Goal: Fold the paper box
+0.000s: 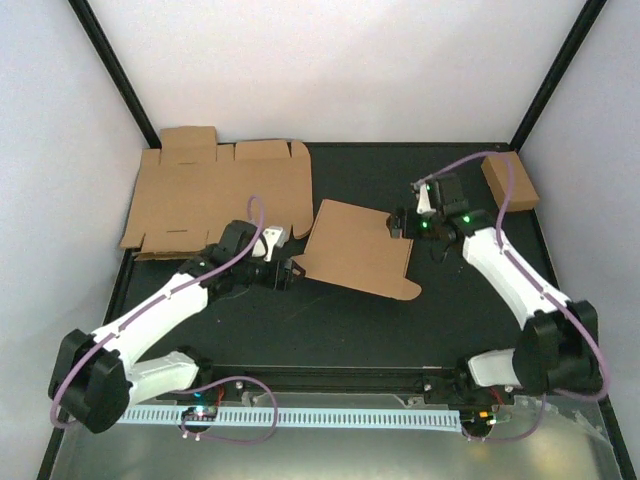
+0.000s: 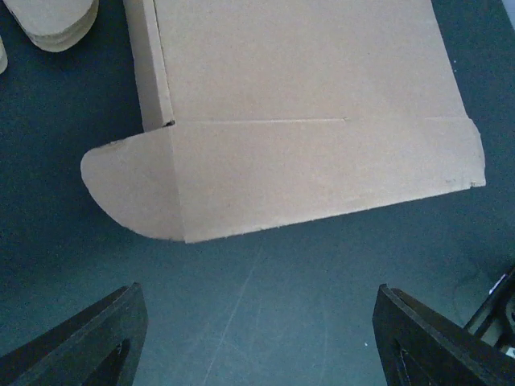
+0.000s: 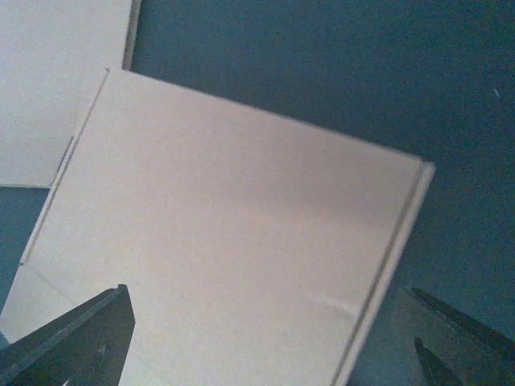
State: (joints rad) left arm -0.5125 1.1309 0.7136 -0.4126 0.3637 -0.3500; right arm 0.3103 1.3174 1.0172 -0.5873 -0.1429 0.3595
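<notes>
The paper box [image 1: 355, 250] lies with its lid down but its front flap still untucked in the middle of the dark mat, turned at a slant. My left gripper [image 1: 292, 270] is open just off its left corner, touching nothing. In the left wrist view the paper box [image 2: 306, 80] shows a front flap with a rounded tab, and the left gripper [image 2: 257, 293] stands wide over bare mat short of it. My right gripper [image 1: 398, 222] hovers open at the box's far right edge. In the right wrist view the right gripper [image 3: 265, 297] is spread above the lid of the paper box [image 3: 241, 225], holding nothing.
A flat unfolded cardboard blank [image 1: 215, 195] lies at the back left, its rounded tabs [image 2: 56, 20] near the box. A small closed brown box [image 1: 509, 181] sits at the back right corner. Black frame posts rise at both back corners.
</notes>
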